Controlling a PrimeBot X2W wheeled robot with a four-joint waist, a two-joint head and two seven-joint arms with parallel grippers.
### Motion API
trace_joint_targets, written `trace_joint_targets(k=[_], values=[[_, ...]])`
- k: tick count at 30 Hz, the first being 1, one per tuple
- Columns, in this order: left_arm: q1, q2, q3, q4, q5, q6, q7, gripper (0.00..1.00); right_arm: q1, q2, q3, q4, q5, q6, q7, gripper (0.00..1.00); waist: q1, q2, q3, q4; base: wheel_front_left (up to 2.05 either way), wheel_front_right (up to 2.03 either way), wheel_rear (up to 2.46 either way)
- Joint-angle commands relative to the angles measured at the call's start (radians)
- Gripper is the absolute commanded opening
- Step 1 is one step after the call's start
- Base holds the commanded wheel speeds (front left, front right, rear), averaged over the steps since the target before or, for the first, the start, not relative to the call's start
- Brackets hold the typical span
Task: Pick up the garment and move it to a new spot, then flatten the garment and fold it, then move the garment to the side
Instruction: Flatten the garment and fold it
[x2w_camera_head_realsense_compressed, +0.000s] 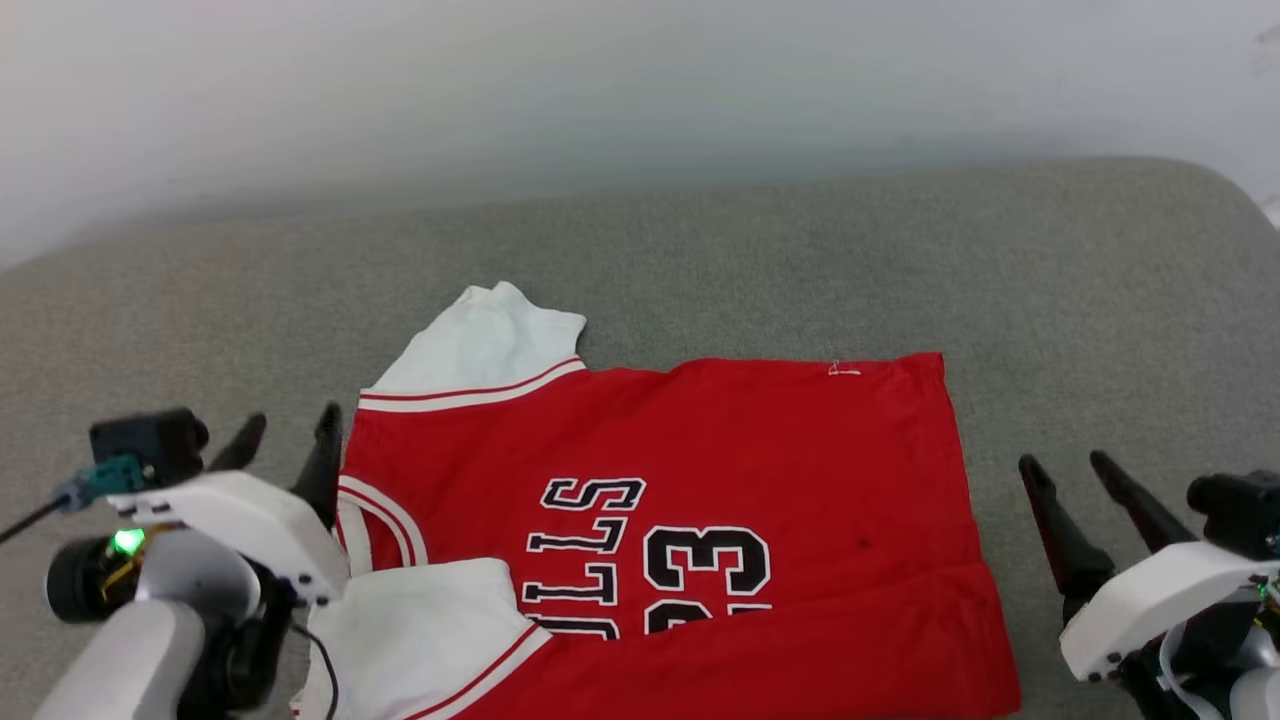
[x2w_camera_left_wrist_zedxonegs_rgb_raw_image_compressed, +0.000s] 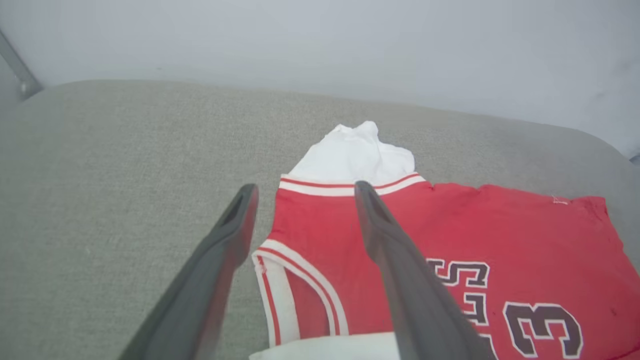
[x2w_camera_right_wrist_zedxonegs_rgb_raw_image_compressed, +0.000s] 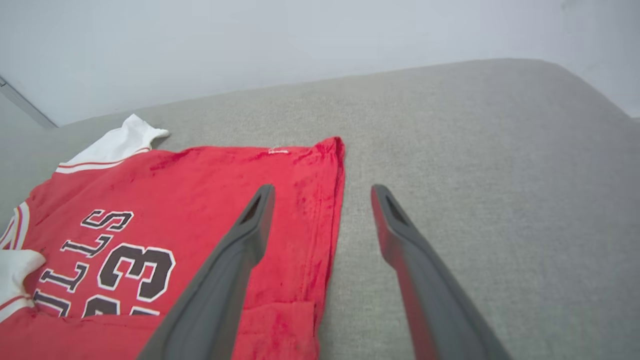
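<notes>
Left gripper (x2w_camera_head_realsense_compressed: 292, 418) at eight o'clock of the head view, long dark tapered fingers spread wide, gripping nothing; in its wrist view one finger over the red shoulder by the striped collar, the other over bare cloth, contact with the fabric impossible to tell. Right gripper (x2w_camera_head_realsense_compressed: 1065, 462) at four o'clock, likewise wide apart and empty, just beside the hem; in its wrist view one finger above the hem edge, the other above bare cloth. Between the two, garment (x2w_camera_head_realsense_compressed: 780, 470) laid out sideways on a grey cushion (x2w_camera_head_realsense_compressed: 1050, 280): soft red jersey knit, collar toward nine o'clock, hem toward three o'clock, black white-edged lettering turned on its side. Near long edge folded over as a red band across the lower part of the letters. Near white sleeve doubled onto the body at seven o'clock; far white sleeve poking out crumpled at eleven o'clock, red-and-white striped trim at its seam. Far edge fairly straight, a small white thread mark near its three o'clock end. Cushion of coarse grey weave, rounded at the two o'clock corner. Broad bare stretch at twelve o'clock up to a pale wall (x2w_camera_head_realsense_compressed: 640, 90), more bare cloth at three and nine o'clock.
</notes>
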Motion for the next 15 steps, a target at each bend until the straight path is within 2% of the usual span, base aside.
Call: trace_joint_targets(k=[1, 7, 10, 15], values=[[-0.068, 0.003, 0.013, 0.004, 0.021, -0.007, -0.024, 1.0, -0.038, 0.019, -0.001, -0.026, -0.017, -0.001, -0.042, 1.0, 0.0001, -0.0001, 0.071, -0.04, 0.0, 0.0, 0.0], [-0.237, 0.028, 0.051, 0.036, 0.042, -0.03, -0.047, 1.0, -0.111, 0.05, 0.02, -0.092, -0.053, -0.001, -0.13, 1.0, 0.0001, -0.0001, 0.202, -0.106, 0.0, 0.0, 0.0], [-0.338, 0.056, 0.066, 0.063, 0.036, -0.056, -0.016, 1.0, -0.149, 0.066, 0.037, -0.113, -0.063, -0.001, -0.164, 1.0, 0.0001, -0.0001, 0.273, -0.148, 0.0, 0.0, 0.0], [-0.503, 0.12, 0.039, 0.13, 0.0, -0.149, 0.132, 1.0, -0.18, 0.087, 0.046, -0.118, -0.073, -0.001, -0.193, 1.0, 0.0001, -0.0001, 0.347, -0.209, 0.0, 0.0, 0.0]])
